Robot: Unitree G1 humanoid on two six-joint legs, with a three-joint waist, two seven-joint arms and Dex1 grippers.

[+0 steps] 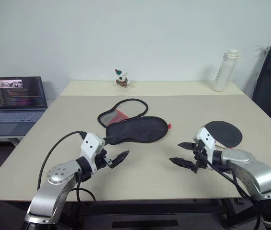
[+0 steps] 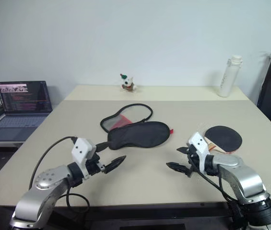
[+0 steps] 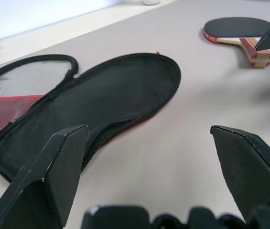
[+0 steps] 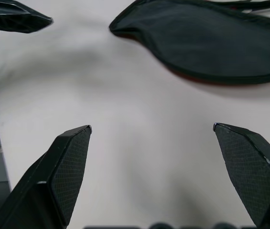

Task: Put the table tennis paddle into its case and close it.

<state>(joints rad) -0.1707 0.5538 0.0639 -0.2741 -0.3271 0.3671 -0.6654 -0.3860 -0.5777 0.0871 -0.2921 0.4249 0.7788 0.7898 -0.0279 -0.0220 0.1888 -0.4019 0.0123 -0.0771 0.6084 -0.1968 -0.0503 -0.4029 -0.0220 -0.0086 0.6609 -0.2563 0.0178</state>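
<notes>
Nearest, the left gripper [image 1: 114, 158] and the right gripper [image 1: 183, 154] hover over the beige table [image 1: 149, 172], each with jaws spread wide and empty. Beyond them the case [image 1: 136, 128] lies unzipped near the table's middle, its flap folded back. The table tennis paddle [image 1: 224, 133] rests flat just behind the right gripper. A white bottle [image 1: 224, 70] and a small figurine [image 1: 121, 78] stand at the far edge.

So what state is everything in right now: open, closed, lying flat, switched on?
Case: lying flat mid-table, unzipped, flap folded back.
Table tennis paddle: lying flat on the table, outside the case, black face up.
Left hand: open, holding nothing.
Right hand: open, holding nothing, just in front of the paddle.
Laptop: lid up, screen lit.
Water bottle: upright, cap on.
Small figurine: standing at the far edge.
</notes>
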